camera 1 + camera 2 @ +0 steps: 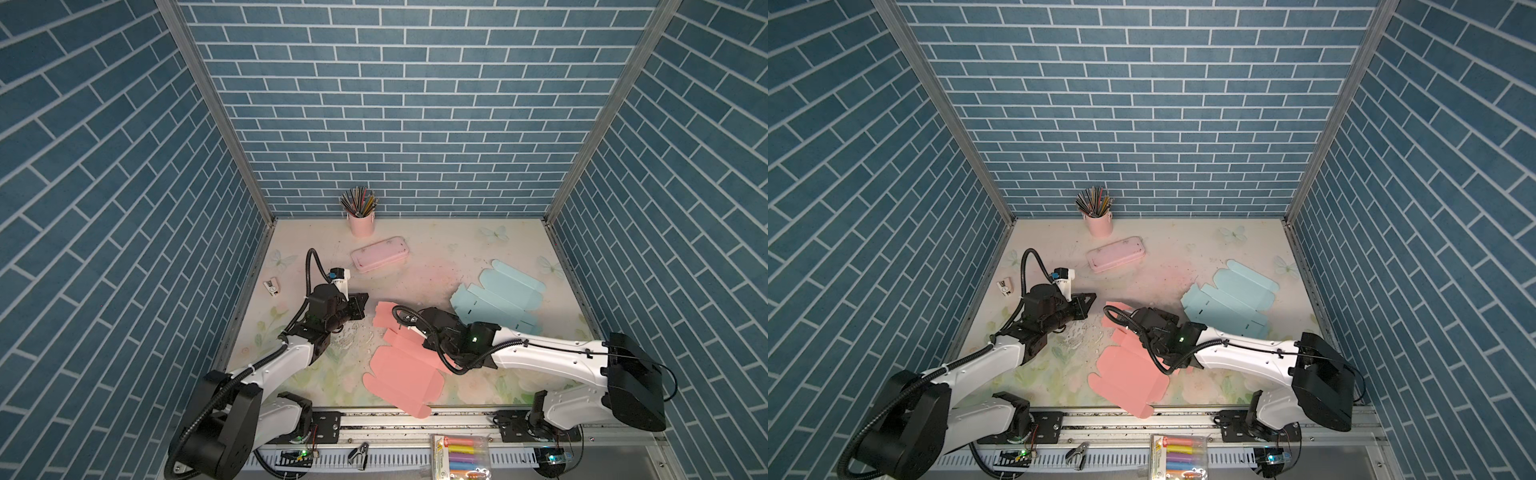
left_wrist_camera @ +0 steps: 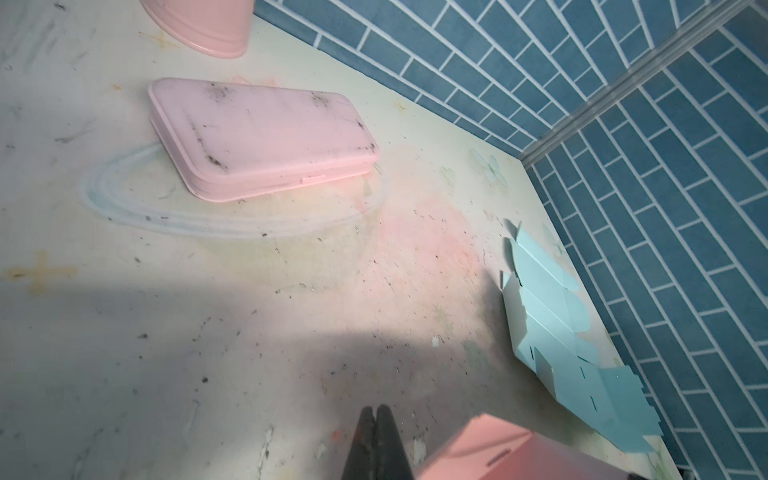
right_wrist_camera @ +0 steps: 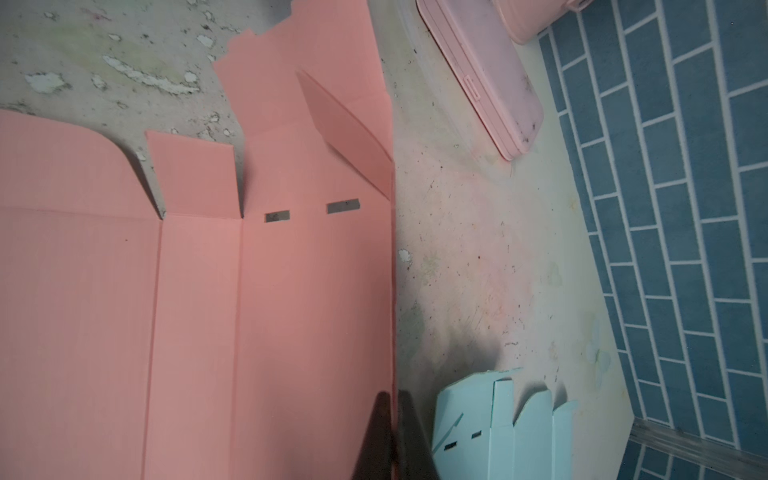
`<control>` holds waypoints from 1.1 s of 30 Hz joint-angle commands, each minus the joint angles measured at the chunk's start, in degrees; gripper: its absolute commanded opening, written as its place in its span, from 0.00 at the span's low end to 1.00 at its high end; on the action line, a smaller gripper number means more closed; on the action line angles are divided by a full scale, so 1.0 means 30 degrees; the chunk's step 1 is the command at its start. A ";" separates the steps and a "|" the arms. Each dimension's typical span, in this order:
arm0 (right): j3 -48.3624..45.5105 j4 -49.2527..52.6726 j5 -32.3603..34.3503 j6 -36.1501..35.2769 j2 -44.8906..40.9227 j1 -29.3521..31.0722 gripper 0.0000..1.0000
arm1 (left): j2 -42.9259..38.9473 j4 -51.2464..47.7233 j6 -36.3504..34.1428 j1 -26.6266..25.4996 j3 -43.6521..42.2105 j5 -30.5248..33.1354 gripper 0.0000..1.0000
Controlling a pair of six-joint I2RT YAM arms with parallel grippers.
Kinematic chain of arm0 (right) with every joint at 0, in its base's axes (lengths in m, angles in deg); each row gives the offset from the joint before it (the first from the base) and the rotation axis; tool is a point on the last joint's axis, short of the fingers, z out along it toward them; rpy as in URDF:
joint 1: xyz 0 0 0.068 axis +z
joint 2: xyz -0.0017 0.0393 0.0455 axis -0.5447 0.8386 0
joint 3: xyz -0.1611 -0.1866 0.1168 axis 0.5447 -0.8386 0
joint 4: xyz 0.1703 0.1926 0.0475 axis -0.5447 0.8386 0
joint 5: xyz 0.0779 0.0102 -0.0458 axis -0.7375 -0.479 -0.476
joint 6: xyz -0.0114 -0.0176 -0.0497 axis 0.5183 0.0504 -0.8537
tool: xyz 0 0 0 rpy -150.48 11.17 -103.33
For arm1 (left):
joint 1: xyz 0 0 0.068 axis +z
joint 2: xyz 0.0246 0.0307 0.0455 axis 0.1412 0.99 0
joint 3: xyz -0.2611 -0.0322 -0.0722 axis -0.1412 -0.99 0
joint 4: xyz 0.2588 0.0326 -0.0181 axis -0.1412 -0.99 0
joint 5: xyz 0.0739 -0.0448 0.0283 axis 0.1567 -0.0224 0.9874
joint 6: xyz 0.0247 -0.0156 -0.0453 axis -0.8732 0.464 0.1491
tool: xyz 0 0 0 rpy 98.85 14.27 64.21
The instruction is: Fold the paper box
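On the table [image 1: 457,257], front centre, your pink paper box [image 1: 399,370] lies mostly flat, one panel raised; the right gripper [image 3: 394,399] pinches that panel's edge. The left gripper [image 2: 376,410] hangs clenched, empty, just beside the box.

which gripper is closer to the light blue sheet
Right. The right gripper, shut on the raised edge of the pink sheet, sits close beside the light blue sheet; the left gripper, shut, is farther off, beyond the pink one.
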 commanded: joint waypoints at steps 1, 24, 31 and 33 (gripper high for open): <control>-0.0289 -0.1195 0.1043 -0.1743 0.0414 0.0272 0.00 | 0.1419 0.0522 -0.0466 0.0793 0.0823 -0.0596 0.00; -0.0339 -0.3402 0.3471 -0.5071 0.2133 0.0958 0.00 | 0.4523 0.1674 -0.0630 -0.0906 0.1252 -0.2351 0.00; -0.0456 -0.3602 0.4101 -0.5483 0.2270 0.1104 0.00 | 0.3801 0.2020 -0.0469 -0.1492 0.0671 -0.2643 0.00; -0.0515 -0.3726 0.4142 -0.5628 0.2148 0.1127 0.00 | 0.3567 0.2012 -0.0425 -0.1625 0.0558 -0.2746 0.00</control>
